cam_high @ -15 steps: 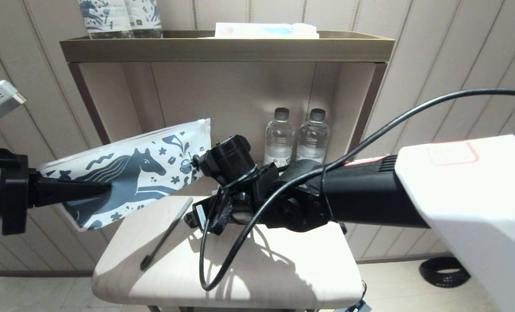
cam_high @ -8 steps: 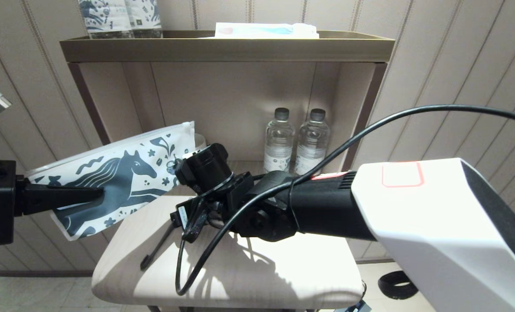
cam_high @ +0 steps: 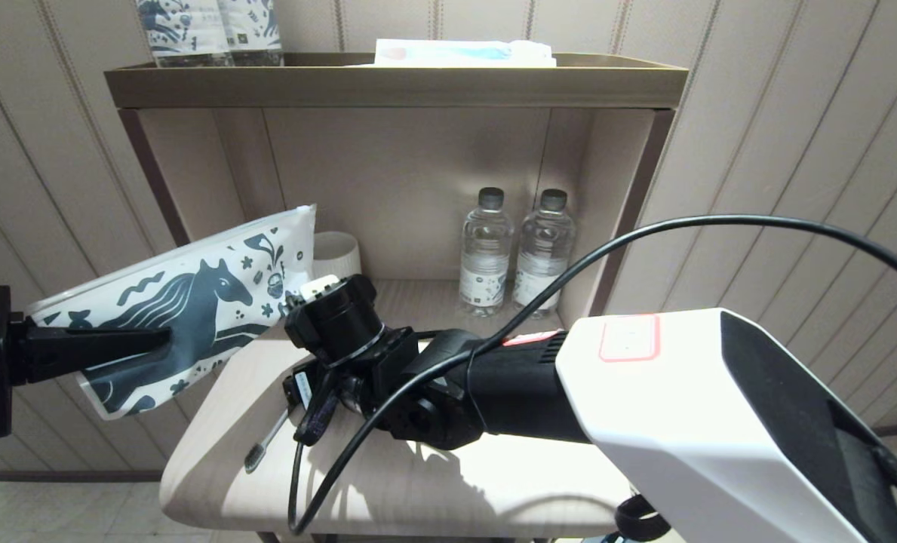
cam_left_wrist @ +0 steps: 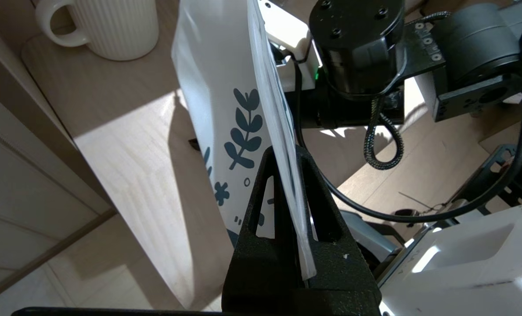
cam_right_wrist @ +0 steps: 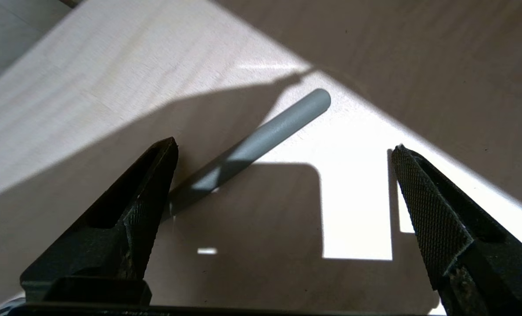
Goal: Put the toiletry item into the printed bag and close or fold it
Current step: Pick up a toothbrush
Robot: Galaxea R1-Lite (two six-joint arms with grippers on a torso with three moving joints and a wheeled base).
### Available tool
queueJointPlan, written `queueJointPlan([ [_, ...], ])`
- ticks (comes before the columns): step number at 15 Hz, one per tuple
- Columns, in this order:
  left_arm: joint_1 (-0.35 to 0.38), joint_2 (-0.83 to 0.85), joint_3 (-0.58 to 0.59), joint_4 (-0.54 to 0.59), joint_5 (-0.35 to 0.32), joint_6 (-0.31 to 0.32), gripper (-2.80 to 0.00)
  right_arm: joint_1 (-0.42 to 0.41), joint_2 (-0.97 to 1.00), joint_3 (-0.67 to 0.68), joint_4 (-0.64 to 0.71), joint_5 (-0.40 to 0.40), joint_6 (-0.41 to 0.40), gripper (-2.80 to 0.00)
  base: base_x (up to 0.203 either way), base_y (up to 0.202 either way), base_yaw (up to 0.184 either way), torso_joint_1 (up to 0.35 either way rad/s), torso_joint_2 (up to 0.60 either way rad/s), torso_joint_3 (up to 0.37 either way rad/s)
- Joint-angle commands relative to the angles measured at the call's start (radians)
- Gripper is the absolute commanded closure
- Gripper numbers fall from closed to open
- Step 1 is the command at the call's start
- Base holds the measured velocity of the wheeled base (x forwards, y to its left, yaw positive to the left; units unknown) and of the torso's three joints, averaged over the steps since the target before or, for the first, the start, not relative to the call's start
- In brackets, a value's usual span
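The printed bag (cam_high: 191, 302), white with a dark blue horse, hangs in the air left of the small table, tilted up toward the shelf. My left gripper (cam_high: 165, 337) is shut on its lower edge; in the left wrist view both fingers pinch the bag's edge (cam_left_wrist: 282, 145). The toiletry item (cam_high: 263, 445), a slim grey toothbrush with a dark head, lies on the table's left side. My right gripper (cam_high: 314, 407) hovers low over its handle. In the right wrist view the gripper (cam_right_wrist: 283, 145) is open. The handle end (cam_right_wrist: 261, 136) lies between the fingers, close to one fingertip (cam_right_wrist: 164, 175).
The pale wooden table (cam_high: 493, 483) stands before a shelf unit (cam_high: 395, 83). A ribbed white mug (cam_high: 336, 253) and two water bottles (cam_high: 514, 249) stand in the recess. Printed-label bottles (cam_high: 207, 30) and a folded white item (cam_high: 463, 53) sit on top. A black cable (cam_high: 327, 483) loops under my right wrist.
My right arm has swung left and down over the toothbrush, now covering most of its handle. The left gripper has carried the bag further left.
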Motion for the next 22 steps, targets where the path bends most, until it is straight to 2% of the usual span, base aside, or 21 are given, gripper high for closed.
queueJointPlan([
  [1,0.000,-0.004,0.008,0.001,-0.004,0.001,0.00,0.000,0.018,0.002,0.000,-0.008,-0.006,-2.80,0.000,0.000,0.000,0.000,0.00,0.000],
  [4,0.001,-0.006,0.027,0.001,-0.004,0.001,0.00,0.002,0.021,0.002,0.000,-0.018,-0.028,-2.80,0.000,0.000,0.000,0.000,0.00,0.000],
  [22,0.006,-0.001,0.037,-0.014,-0.006,0.005,0.00,0.010,-0.005,0.016,0.026,-0.029,-0.026,-2.80,0.000,0.000,0.000,0.000,0.00,0.000],
])
